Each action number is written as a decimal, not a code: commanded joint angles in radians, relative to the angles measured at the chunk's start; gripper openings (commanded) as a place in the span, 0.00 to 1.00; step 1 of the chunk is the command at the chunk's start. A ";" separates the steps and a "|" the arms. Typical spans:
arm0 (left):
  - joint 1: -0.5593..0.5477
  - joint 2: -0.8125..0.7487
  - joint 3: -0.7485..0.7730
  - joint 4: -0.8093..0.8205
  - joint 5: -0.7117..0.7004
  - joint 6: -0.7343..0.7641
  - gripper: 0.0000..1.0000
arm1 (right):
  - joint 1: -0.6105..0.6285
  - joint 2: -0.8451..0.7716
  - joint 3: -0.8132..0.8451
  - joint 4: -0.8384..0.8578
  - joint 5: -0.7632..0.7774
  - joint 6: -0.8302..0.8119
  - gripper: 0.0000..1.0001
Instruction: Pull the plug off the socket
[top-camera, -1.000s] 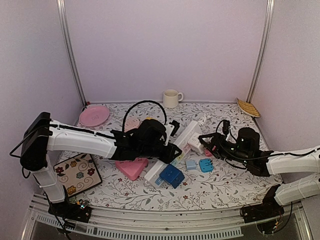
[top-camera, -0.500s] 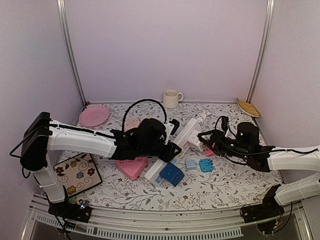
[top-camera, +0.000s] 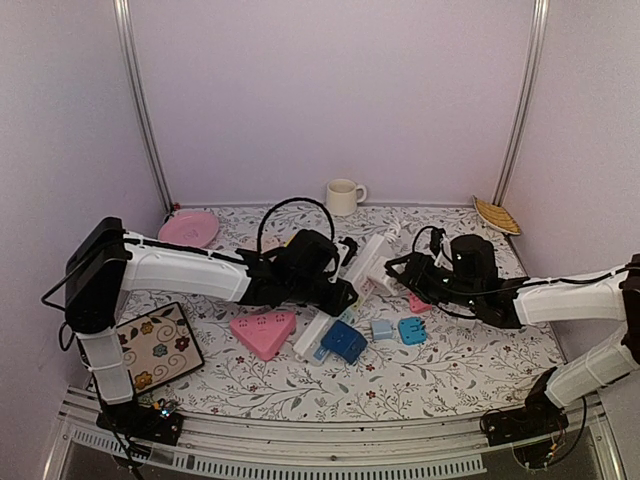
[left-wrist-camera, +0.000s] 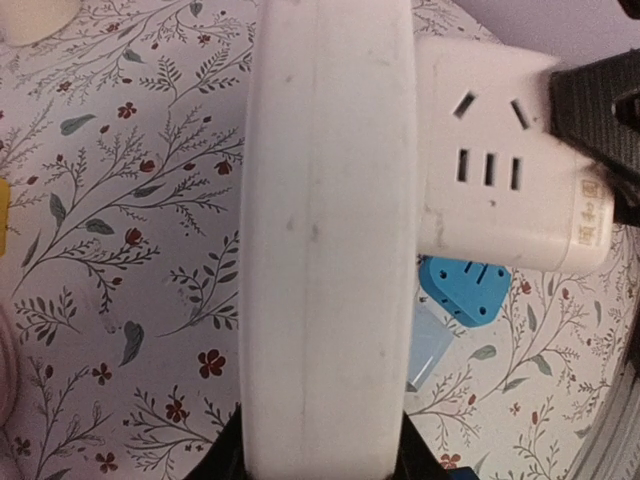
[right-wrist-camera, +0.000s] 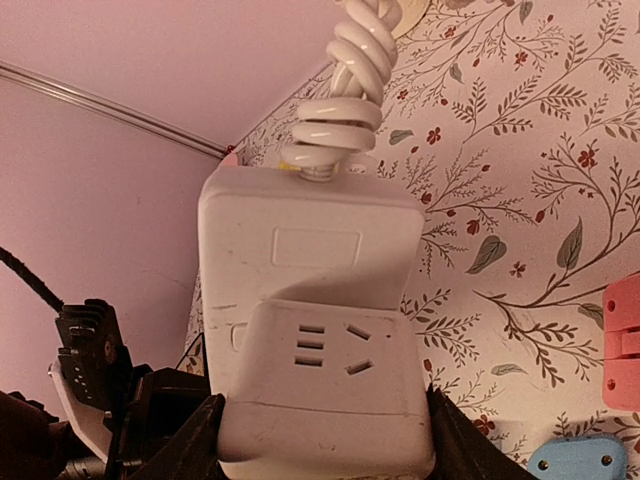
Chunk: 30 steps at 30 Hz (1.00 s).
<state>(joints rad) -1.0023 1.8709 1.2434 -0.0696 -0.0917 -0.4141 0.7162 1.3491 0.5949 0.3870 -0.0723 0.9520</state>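
Note:
A long white power strip (top-camera: 350, 290) lies tilted over the middle of the table. My left gripper (top-camera: 335, 297) is shut around its body; in the left wrist view the strip (left-wrist-camera: 325, 250) fills the middle between the jaws of that gripper (left-wrist-camera: 320, 455). A white cube plug (left-wrist-camera: 500, 170) sits flush in the strip's side. My right gripper (top-camera: 402, 275) is shut on this plug (right-wrist-camera: 325, 390), with the strip (right-wrist-camera: 305, 240) and its coiled white cord (right-wrist-camera: 345, 70) behind it. The right gripper (right-wrist-camera: 325, 445) has its jaws against both sides of the plug.
A dark blue adapter (top-camera: 343, 340), a light blue one (top-camera: 382, 328) and a blue one (top-camera: 411, 330) lie near the strip. A pink triangular power strip (top-camera: 262, 330), floral coaster (top-camera: 152, 345), pink plate (top-camera: 188, 230), cream mug (top-camera: 345, 196) and woven dish (top-camera: 497, 214) stand around.
Both arms have shifted a little away from the near edge and the right arm has reached further left. The strip has moved with them. The plug still sits against the strip.

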 joint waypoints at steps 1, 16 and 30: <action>0.056 0.058 0.069 -0.053 -0.327 -0.066 0.00 | 0.121 -0.027 0.046 0.084 -0.219 -0.084 0.29; 0.136 -0.001 -0.016 -0.028 -0.255 -0.080 0.00 | -0.019 -0.156 -0.033 0.039 -0.349 -0.084 0.30; 0.131 -0.104 -0.048 0.034 -0.107 -0.124 0.00 | -0.051 0.003 0.035 -0.091 -0.123 -0.215 0.49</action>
<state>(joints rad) -0.8722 1.8668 1.2064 -0.1486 -0.2508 -0.5095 0.6815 1.2835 0.5827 0.3122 -0.2745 0.7998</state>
